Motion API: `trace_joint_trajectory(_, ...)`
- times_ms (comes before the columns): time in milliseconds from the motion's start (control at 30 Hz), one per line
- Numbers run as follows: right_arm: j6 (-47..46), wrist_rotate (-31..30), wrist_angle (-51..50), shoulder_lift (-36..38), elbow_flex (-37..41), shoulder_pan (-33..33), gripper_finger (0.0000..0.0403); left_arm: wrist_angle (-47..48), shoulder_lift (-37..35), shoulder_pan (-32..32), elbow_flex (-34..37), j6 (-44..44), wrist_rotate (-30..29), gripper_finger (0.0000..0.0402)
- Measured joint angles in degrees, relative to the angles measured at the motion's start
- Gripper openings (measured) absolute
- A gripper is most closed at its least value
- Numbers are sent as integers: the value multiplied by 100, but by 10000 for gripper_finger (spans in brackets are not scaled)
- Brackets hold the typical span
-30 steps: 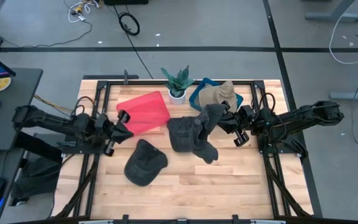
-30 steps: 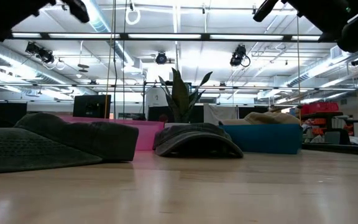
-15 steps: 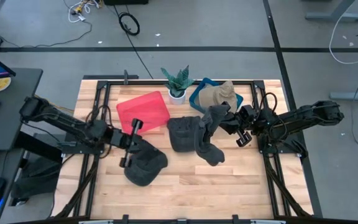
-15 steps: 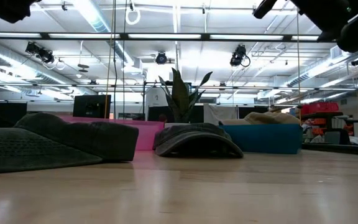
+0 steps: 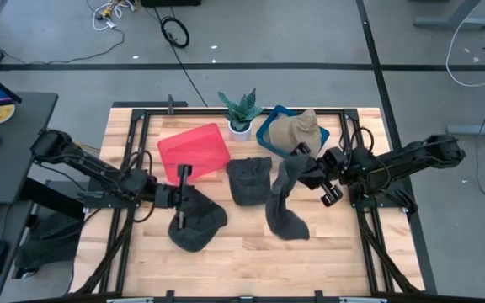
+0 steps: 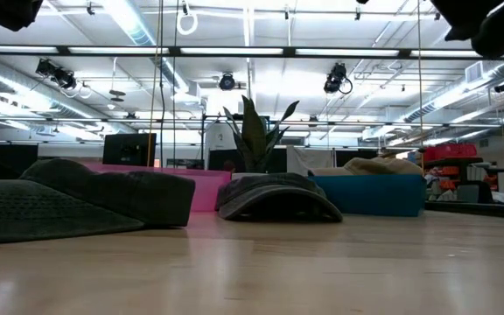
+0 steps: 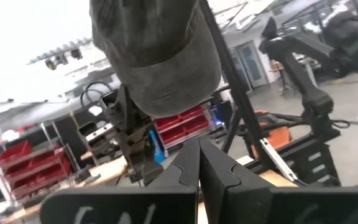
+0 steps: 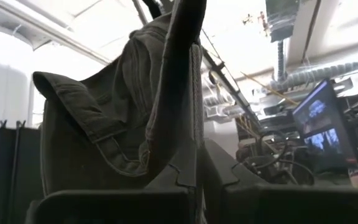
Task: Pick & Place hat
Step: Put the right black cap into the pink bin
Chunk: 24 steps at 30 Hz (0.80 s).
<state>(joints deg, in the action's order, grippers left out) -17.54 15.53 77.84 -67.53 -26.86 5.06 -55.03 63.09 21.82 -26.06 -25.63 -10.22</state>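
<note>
Grey cap [image 5: 280, 198] clamped by right gripper [image 5: 297, 172] | left gripper [image 5: 181, 195] shut and empty

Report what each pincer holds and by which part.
Right pincer clamps a dark hat by its upper edge; the rest dangles. Left pincer is shut over another dark cap; it holds nothing.
</note>
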Motion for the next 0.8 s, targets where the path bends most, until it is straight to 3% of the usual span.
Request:
trace_joint_trajectory(333, 202, 0, -249, 0, -252, 320, 2, -21, 0, 73, 0, -984, 111, 13)
trace_joint_trajectory(800, 330, -109, -249, 0, -277, 443, 2, -133, -2, 51, 0, -1258, -278, 180)
